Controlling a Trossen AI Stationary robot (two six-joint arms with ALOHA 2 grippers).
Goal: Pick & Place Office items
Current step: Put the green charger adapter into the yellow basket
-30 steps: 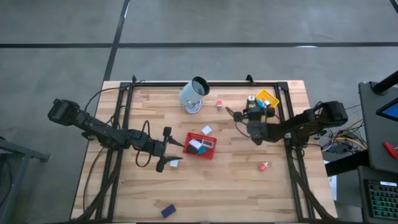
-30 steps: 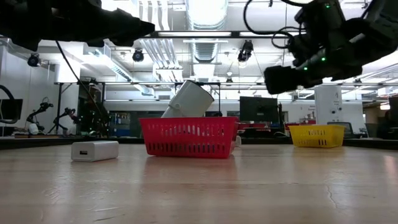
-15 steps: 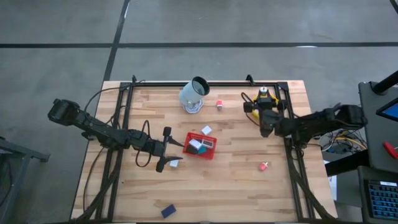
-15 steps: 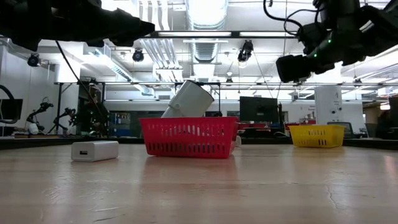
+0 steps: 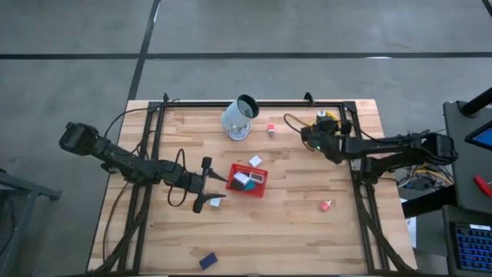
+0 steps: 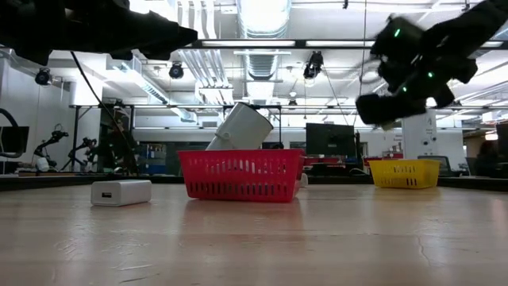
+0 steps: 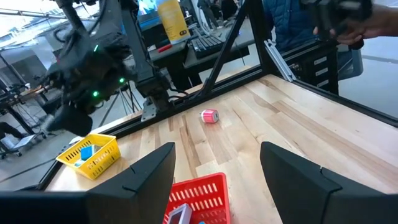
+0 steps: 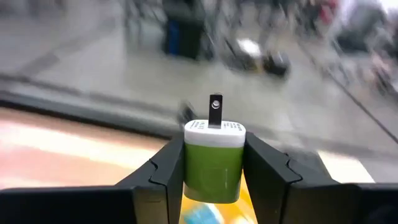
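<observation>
Green-and-white plug adapter [image 8: 213,160] sits clamped between right gripper [image 8: 213,168] fingers, prongs outward, above the yellow mesh tray [image 5: 330,121]. Since half a second ago the right arm has stretched out flatter, wrist swung toward the tray. Left gripper [image 7: 217,165] open, hovering beside red mesh tray [image 5: 247,180], unchanged

Robotics lab/workshop: bare concrete floor [image 5: 254,31] w/ taped lines, exposed ceiling ducts [image 6: 258,48] & strip lights, other robot arms [image 6: 48,147] at benches, monitors [image 6: 329,141], wood counter [image 5: 292,223] in black metal frame
</observation>
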